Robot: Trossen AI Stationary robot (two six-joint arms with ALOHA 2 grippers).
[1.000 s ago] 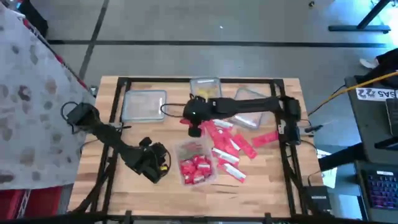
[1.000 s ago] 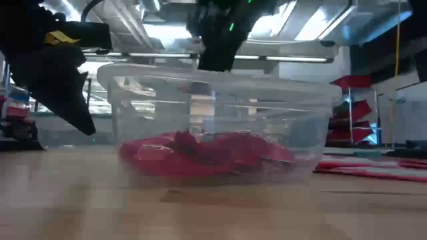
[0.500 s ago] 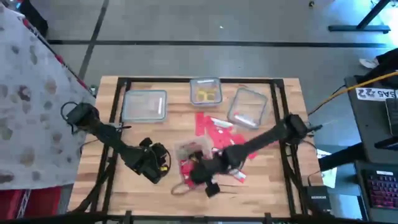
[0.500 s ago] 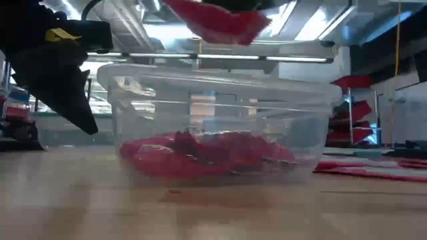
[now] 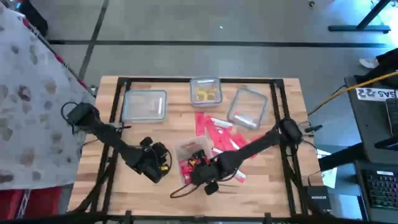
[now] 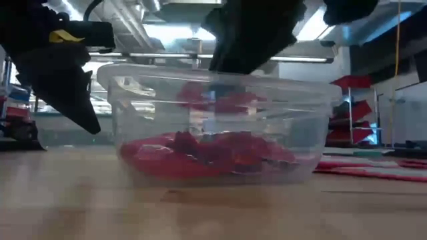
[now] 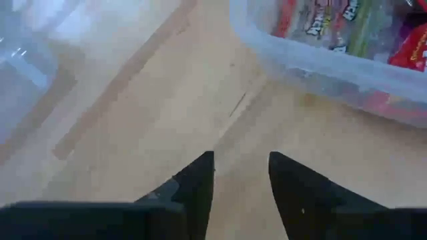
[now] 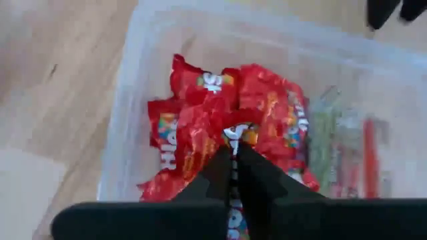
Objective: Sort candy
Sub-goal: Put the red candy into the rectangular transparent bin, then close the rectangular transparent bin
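A clear tub [image 5: 186, 151] near the table's near-middle holds a heap of red candy packets [image 8: 200, 143] and some striped ones. My right gripper [image 5: 202, 167] reaches down over this tub and is shut on one red packet [image 6: 213, 100]. Loose red and pink packets [image 5: 219, 134] lie flat on the table beyond the tub. My left gripper [image 5: 154, 160] hovers open just left of the tub, its fingers [image 7: 200, 180] above bare wood. My right gripper [image 8: 233, 150] pinches a red packet by its upper edge [image 8: 230, 132] between the two fingers, coming from above and pointing down. The packet hangs below the fingers inside the tub, above the heap of packets [image 6: 207, 150].
Three more clear tubs stand along the far edge: one at the left [image 5: 144, 104], one in the middle holding yellow pieces [image 5: 206, 91], one at the right [image 5: 247, 107]. A black frame [image 5: 118, 112] borders the table. Bare wood lies at the near left and near right.
My right gripper has swung from the loose pile at the table's far-middle toward the near edge, carrying a red packet. It arrived above the near tub, then came down, so the packet now hangs within the tub's walls instead of above the rim.
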